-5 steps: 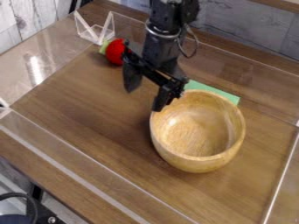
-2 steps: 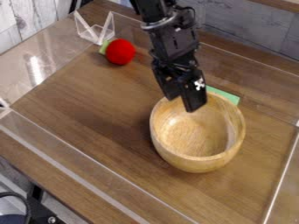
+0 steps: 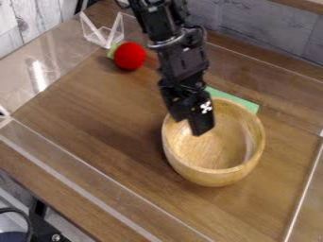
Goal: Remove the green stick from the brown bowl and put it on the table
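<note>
The brown bowl (image 3: 235, 176) stands on the table (image 3: 89, 118) right of centre, and its inside looks bare. The green stick (image 3: 235, 99) shows as a flat bright-green strip just behind the bowl's far rim. I cannot tell whether it lies on the table or leans on the rim. My black gripper (image 3: 199, 123) points down over the far-left part of the bowl, with its tips at rim height, just left of the stick. It is seen edge-on, so the jaw gap does not show. It holds nothing that I can see.
A red ball (image 3: 128, 56) lies on the table at the back left. A clear plastic stand (image 3: 101, 33) is behind it. Clear plastic edging (image 3: 76, 180) runs along the table's front and right sides.
The gripper has moved right from beside the red ball to over the bowl's far rim and has turned edge-on. Its fingers were spread open a second ago. The stick and bowl have not moved.
</note>
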